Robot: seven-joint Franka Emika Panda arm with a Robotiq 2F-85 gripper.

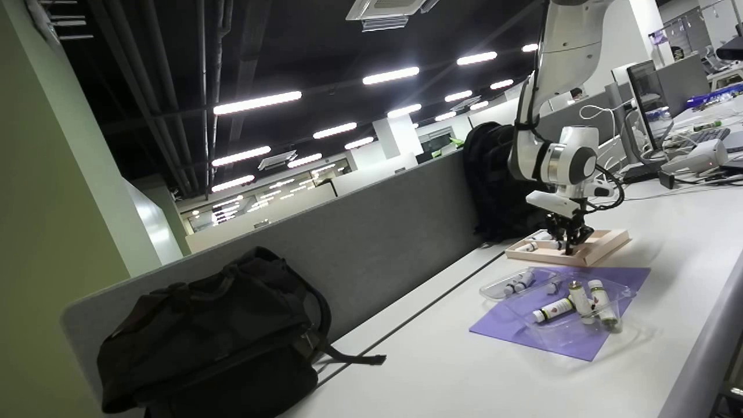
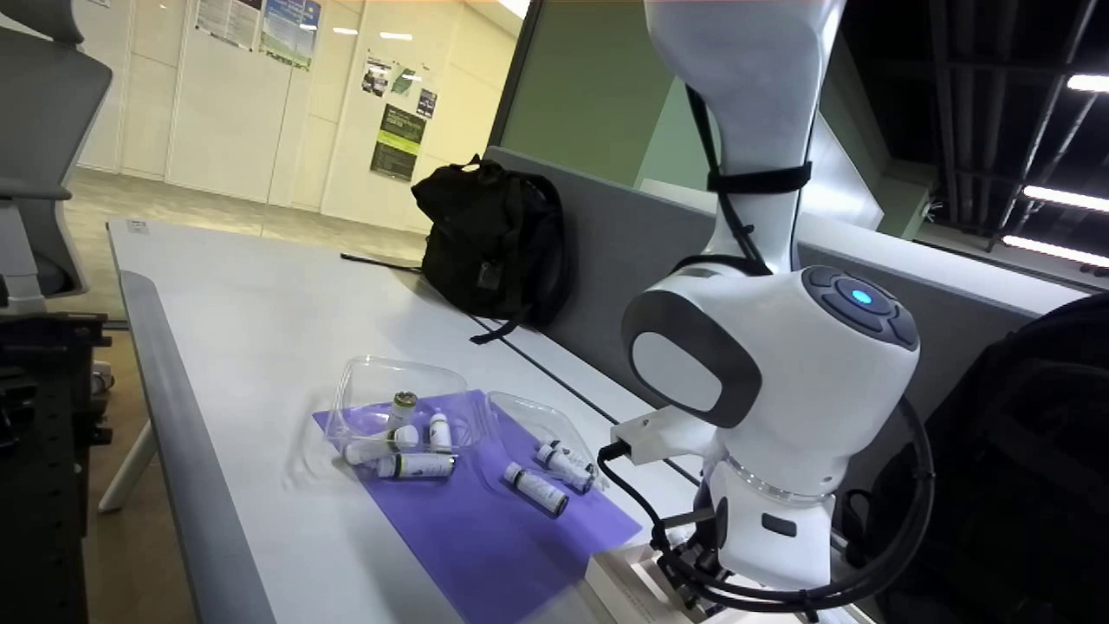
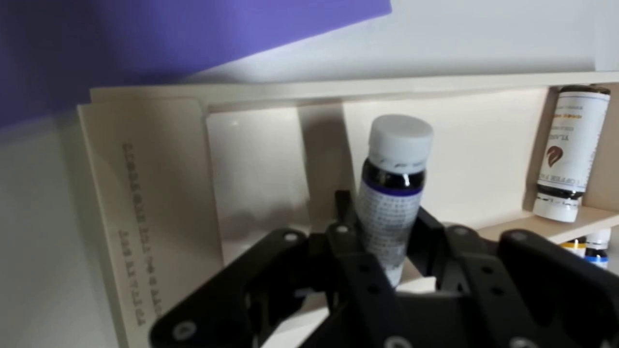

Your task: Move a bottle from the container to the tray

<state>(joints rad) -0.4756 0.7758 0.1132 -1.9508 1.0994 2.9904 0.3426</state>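
Note:
My gripper (image 3: 382,212) is shut on a bottle (image 3: 389,208) with a white cap and a purple-banded white label. The bottle is tilted between the fingers, cap outward. The gripper is over the pale wooden tray (image 3: 290,92); in both exterior views the gripper (image 1: 572,244) (image 2: 689,568) is low over the tray (image 1: 609,247) (image 2: 619,589). Another bottle (image 3: 575,140) lies in the tray's far right compartment. The clear plastic container (image 1: 543,334) (image 2: 364,394) stands on the purple sheet with several bottles (image 2: 416,466) in it. I cannot tell whether the held bottle touches the tray's floor.
A second clear plastic piece (image 1: 493,288) (image 2: 520,407) with bottles (image 2: 535,488) lies beside the container on the purple sheet (image 1: 493,325). A grey partition (image 1: 400,232) runs along the table edge. Black backpacks (image 1: 215,325) (image 1: 493,186) lean against it. A monitor (image 1: 650,104) stands at the far end.

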